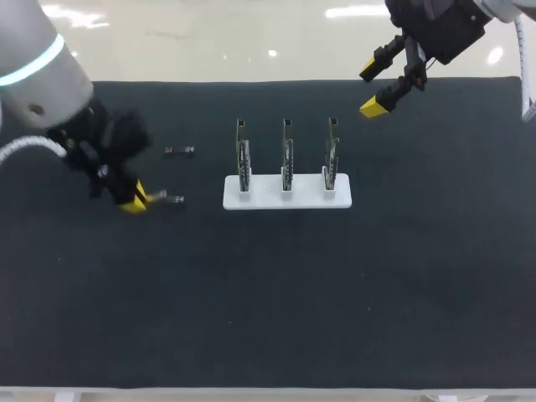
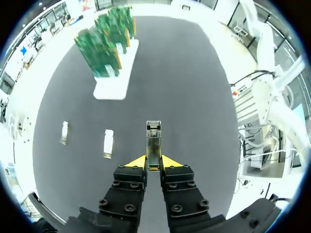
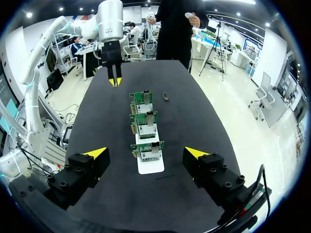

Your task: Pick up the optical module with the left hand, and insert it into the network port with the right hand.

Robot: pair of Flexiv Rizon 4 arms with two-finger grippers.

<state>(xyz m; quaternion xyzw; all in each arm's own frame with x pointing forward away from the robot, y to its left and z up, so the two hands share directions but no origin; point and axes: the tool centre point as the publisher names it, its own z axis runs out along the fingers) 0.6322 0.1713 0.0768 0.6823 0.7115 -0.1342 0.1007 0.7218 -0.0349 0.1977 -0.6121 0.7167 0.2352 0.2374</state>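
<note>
My left gripper is shut on a slim silver optical module, which sticks out ahead of its yellow fingertips. In the head view this gripper is low over the mat at the left, with the module pointing right toward the boards. Three green circuit boards with metal network ports stand upright in a white base at the table's middle. My right gripper hangs open high above the far right. In its own view, its fingers are spread wide with nothing between them.
Two more modules lie flat on the black mat beside my left gripper. Both modules show in the head view left of the boards. The mat stretches wide toward the front edge.
</note>
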